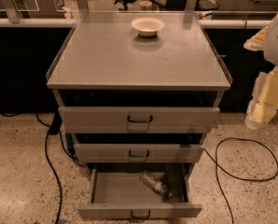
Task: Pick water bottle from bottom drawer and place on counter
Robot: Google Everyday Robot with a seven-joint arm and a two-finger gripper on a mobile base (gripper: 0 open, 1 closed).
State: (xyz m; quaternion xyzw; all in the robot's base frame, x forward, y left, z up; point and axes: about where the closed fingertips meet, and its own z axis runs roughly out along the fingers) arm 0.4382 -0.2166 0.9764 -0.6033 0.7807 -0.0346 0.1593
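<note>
The water bottle (154,183) is small and clear and lies on its side, tilted, in the right half of the bottom drawer (111,190). That drawer is pulled open and has a small dark loop handle on its front. The counter (106,55) is the broad flat grey cabinet top above the drawers. My gripper (262,108) is at the right edge of the view, beside the cabinet at a height above the counter top. It is well apart from the bottle and nothing shows in it.
A white bowl (148,25) stands at the back middle of the counter. Two wider grey drawers (139,119) (139,153) stick out a little above the bottom one. Black cables (241,171) (50,157) lie on the speckled floor on both sides. A white-edged bench (27,21) runs behind.
</note>
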